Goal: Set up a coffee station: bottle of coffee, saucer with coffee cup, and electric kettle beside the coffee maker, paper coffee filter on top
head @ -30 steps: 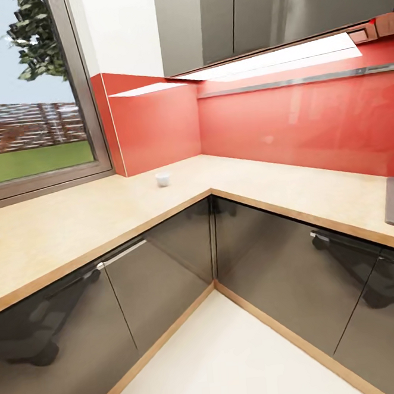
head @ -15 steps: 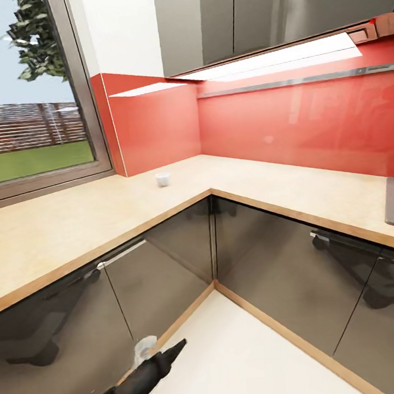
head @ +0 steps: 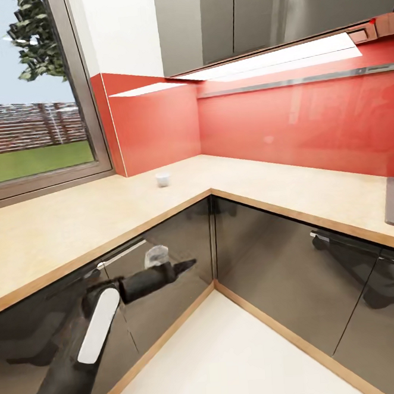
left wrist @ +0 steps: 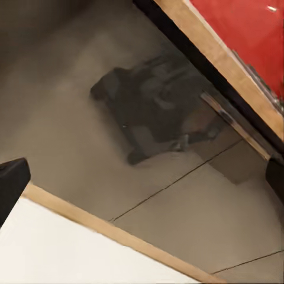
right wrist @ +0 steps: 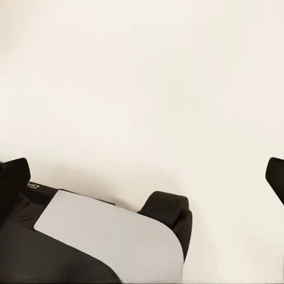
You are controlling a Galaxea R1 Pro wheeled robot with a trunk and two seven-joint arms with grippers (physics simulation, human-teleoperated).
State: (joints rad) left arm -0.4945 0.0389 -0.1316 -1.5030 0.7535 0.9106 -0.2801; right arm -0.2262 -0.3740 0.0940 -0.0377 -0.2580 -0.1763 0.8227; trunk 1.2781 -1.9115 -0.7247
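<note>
The left gripper [head: 188, 263] hangs with fingers spread and empty before the dark cabinet fronts [head: 167, 265]. The coffee cup [head: 162, 179] sits on the kitchen countertop [head: 56, 227] above and beyond it. The right gripper [right wrist: 142, 177] is spread wide over pale floor [right wrist: 142, 77]

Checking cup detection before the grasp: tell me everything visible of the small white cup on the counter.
The tiny white coffee cup looks like smooth white ceramic, though it is too small to make out a handle or contents. It stands upright and alone on the light wood-coloured kitchen countertop, near the inner corner, just in front of the glossy red backsplash. Nothing but the worktop touches it. No saucer sits under it. The left pincer hangs lower, in front of the dark cabinet fronts.
</note>
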